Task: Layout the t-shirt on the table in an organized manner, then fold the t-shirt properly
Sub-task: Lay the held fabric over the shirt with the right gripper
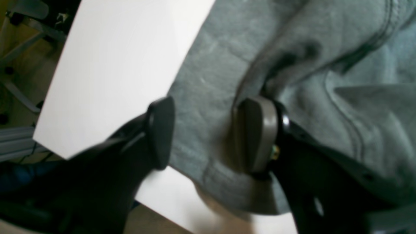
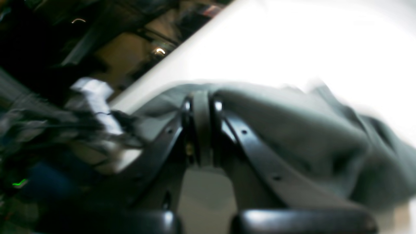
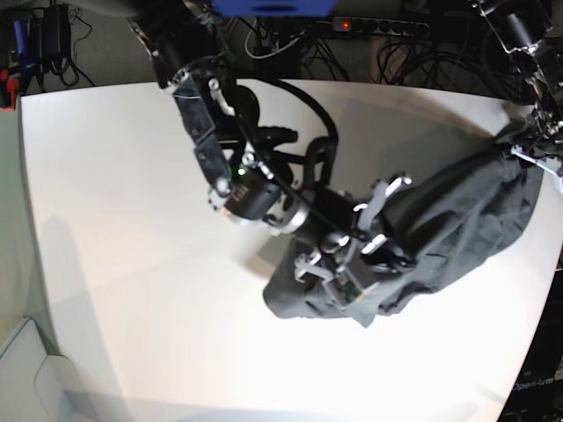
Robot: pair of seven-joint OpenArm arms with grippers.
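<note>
Closest to the left wrist camera, two dark fingers [image 1: 161, 131] of the left gripper [image 1: 204, 133] are standing well apart, with the grey t-shirt [image 1: 292, 81] lying between and behind them. One pad is resting against a fold of the cloth, while the other is hanging over the shirt's edge, near the bare white table [image 1: 113, 71]. Nothing is being squeezed between them, so this pincer is released. A corner of the table is showing in that view, and the hem of the shirt is lying close to it.

Seen from the right wrist camera, the right gripper [image 2: 201, 130] is clenched, its two jaws pressed together. The t-shirt [image 2: 292, 136] is bunching up just behind and beside the jaws, but the picture is blurred, and it is not possible to tell if cloth is caught between them.

From the base view, the t-shirt [image 3: 457, 229] is crumpled and partly lifted off the table [image 3: 114, 220], toward that view's right side and reaching near the far right edge. The right gripper [image 3: 339, 272] is raised at the shirt's near left end. The left gripper is at the shirt's far right end, mostly cut off by the picture's border.
</note>
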